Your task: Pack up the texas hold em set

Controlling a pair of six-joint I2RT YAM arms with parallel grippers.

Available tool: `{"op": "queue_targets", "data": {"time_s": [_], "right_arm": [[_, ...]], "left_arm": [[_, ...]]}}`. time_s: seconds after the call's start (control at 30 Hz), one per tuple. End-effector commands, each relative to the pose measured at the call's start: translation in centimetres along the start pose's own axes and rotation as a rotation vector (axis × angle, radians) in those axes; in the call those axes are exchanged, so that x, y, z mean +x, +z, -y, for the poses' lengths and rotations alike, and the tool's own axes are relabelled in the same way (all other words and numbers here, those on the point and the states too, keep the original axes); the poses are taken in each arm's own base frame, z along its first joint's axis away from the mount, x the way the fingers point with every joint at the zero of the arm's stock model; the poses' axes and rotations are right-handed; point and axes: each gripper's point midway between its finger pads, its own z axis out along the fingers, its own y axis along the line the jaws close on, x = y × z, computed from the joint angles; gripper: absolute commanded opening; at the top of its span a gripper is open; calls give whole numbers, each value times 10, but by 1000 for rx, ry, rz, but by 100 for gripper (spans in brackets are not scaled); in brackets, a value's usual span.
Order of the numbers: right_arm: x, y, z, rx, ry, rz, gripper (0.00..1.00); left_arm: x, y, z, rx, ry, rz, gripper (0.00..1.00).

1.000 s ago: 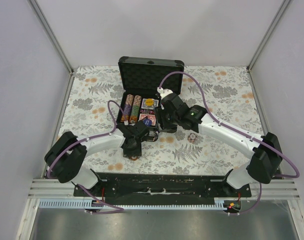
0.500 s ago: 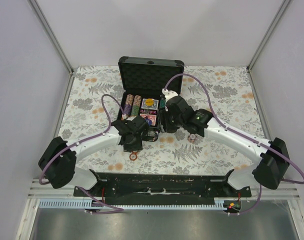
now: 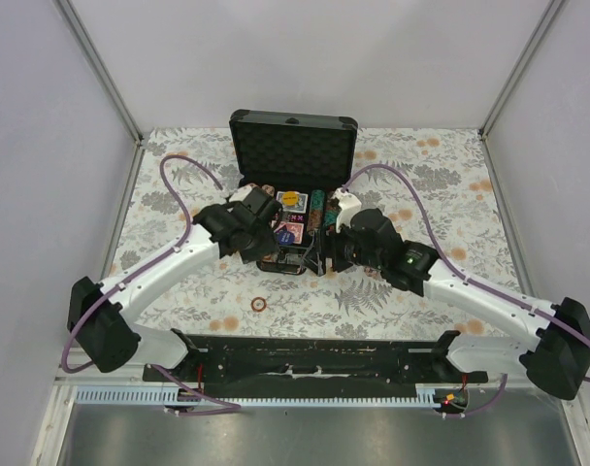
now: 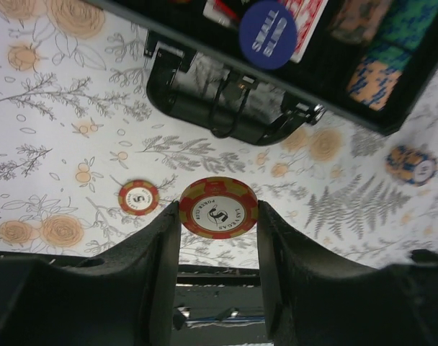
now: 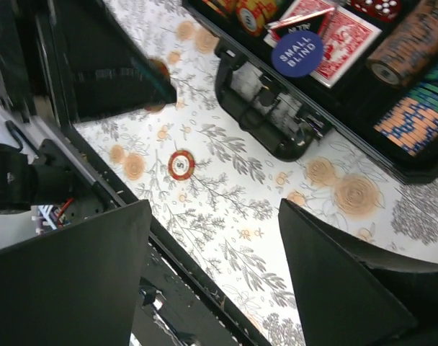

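my left gripper (image 4: 217, 220) pinches a red chip (image 4: 219, 209) by its edges, near the front of the open case (image 3: 293, 141). my right gripper (image 5: 213, 209) is wide, holding nothing. the chip seems light, hard, slippery.

Twin white arms, left arm (image 3: 164, 267) and right arm (image 3: 479, 291), black joint housings; purple cables (image 3: 179, 194) loop from each; green light (image 3: 409, 259) on right forearm; matte black fingers (image 4: 150, 274).

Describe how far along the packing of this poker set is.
Done: chip rows, cards and a blue button sit in the open case. In hand: the left gripper pinches a red-and-yellow chip; the right gripper is open. Left: a red chip and a blue-orange chip on the table, then closing the lid.
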Motion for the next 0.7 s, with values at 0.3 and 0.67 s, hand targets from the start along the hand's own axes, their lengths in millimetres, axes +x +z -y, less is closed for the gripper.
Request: {"op": "queue_targets", "data": {"time_s": [0.3, 0.67], "right_arm": [[-83, 12, -58, -295, 62, 397, 87], [-117, 38, -68, -323, 138, 492, 81]], "left_arm": [[-74, -67, 44, 202, -310, 111, 29], [-79, -85, 61, 328, -415, 57, 29]]}}
